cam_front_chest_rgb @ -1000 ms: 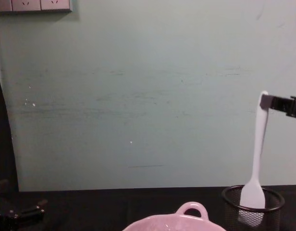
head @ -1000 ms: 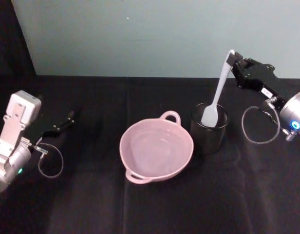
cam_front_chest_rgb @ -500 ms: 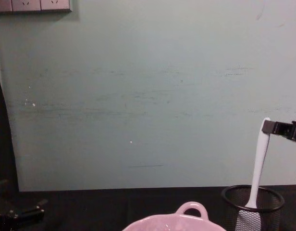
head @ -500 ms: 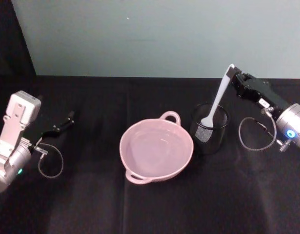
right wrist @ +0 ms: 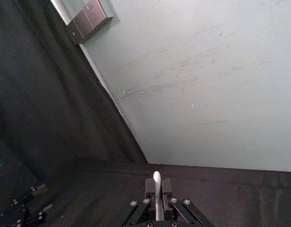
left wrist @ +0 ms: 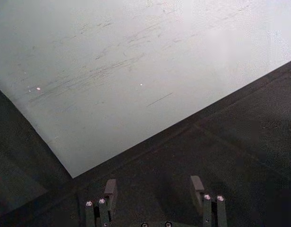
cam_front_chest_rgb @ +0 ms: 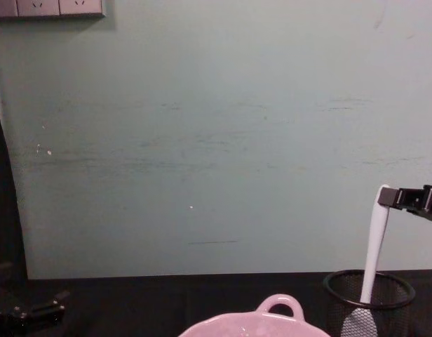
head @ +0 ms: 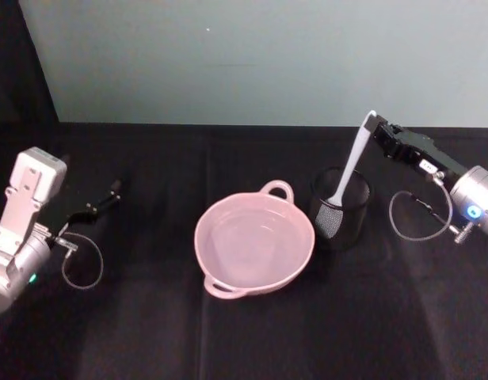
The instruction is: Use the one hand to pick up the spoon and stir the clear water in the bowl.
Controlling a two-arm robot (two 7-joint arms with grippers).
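The white spoon (head: 348,169) leans in a black wire-mesh cup (head: 361,215), its flat end down inside and its handle slanting up to the right. My right gripper (head: 376,127) is shut on the tip of the handle, above the cup's far right side. In the right wrist view the handle's end (right wrist: 157,185) sticks up between the closed fingers. The chest view shows the spoon (cam_front_chest_rgb: 374,242) upright in the cup (cam_front_chest_rgb: 400,293) with the right gripper (cam_front_chest_rgb: 393,198) at its top. The pale pink bowl (head: 200,237) with clear water sits just left of the cup. My left gripper (head: 112,193) rests open at far left.
Black cloth covers the table, and a pale green wall stands close behind it. The bowl's loop handle (cam_front_chest_rgb: 279,305) shows at the chest view's lower edge. A grey cable loop (head: 414,214) hangs from the right wrist beside the cup. The left gripper (left wrist: 154,189) holds nothing.
The right gripper has come down with the spoon, sinking its flat end from the cup's rim deep into the mesh cup. The left arm has not moved.
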